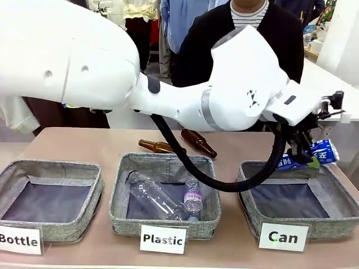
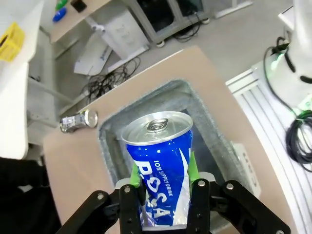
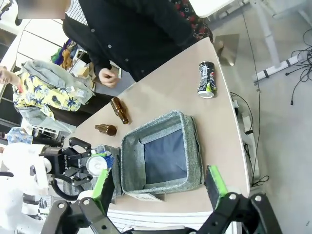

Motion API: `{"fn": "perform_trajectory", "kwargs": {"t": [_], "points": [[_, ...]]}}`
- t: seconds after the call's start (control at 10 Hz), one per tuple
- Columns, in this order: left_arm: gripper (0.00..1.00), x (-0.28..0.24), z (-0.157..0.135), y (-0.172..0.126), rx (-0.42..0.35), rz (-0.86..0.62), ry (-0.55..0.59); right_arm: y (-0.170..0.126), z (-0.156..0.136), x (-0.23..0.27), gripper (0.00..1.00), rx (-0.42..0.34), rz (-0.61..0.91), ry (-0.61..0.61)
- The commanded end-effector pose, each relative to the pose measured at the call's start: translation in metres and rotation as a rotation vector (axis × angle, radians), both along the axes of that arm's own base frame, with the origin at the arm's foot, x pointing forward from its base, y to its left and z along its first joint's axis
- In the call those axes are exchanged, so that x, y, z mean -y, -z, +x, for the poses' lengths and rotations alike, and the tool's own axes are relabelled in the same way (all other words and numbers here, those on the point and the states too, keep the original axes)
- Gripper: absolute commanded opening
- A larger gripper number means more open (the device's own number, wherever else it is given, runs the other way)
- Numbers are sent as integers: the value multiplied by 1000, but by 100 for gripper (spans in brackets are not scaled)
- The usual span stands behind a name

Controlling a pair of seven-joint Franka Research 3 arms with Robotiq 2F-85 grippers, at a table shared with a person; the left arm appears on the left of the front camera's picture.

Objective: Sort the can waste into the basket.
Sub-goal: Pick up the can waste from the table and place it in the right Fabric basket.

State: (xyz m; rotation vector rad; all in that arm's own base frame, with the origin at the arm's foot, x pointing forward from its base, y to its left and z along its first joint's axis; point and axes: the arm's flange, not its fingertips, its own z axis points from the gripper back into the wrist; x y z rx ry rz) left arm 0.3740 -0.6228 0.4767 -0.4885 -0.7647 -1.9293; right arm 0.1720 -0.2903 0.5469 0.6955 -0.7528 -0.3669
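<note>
Row on table [image 1: 73, 145]: Bottle bin [image 1: 56, 166] left, Plastic bin [image 1: 119, 190] middle with plastic bottles [image 1: 162, 200] inside, basket [image 1: 331, 227] right. Glass bottles [image 1: 197, 142] behind Plastic bin. Held can [image 2: 161, 146] above basket, loose can [image 3: 206, 79] behind it.

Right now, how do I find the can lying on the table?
Find the grey basket marked Can. Past its far corner a dark can lies alone on its side. Unlike the blue can in the left pincer, it's silvery-black.
</note>
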Motion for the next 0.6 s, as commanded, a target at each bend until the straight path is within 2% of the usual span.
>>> {"fn": "perform_trajectory", "kwargs": {"t": [0.0,0.1,0.2,0.5], "points": [[40,-2,-10,-9,9,1,-23,-1,2,-1,100,7,13,21],[40,-5,-12,-10,17,-9,-19,-1,2,-1,100,7,13,21],[98,-9,-14,-11,27,-21,-13,-1,2,-1,100,7,13,21],[100,-11,-16,-13,31,-35,-11,-1,2,-1,100,7,13,21]]}}
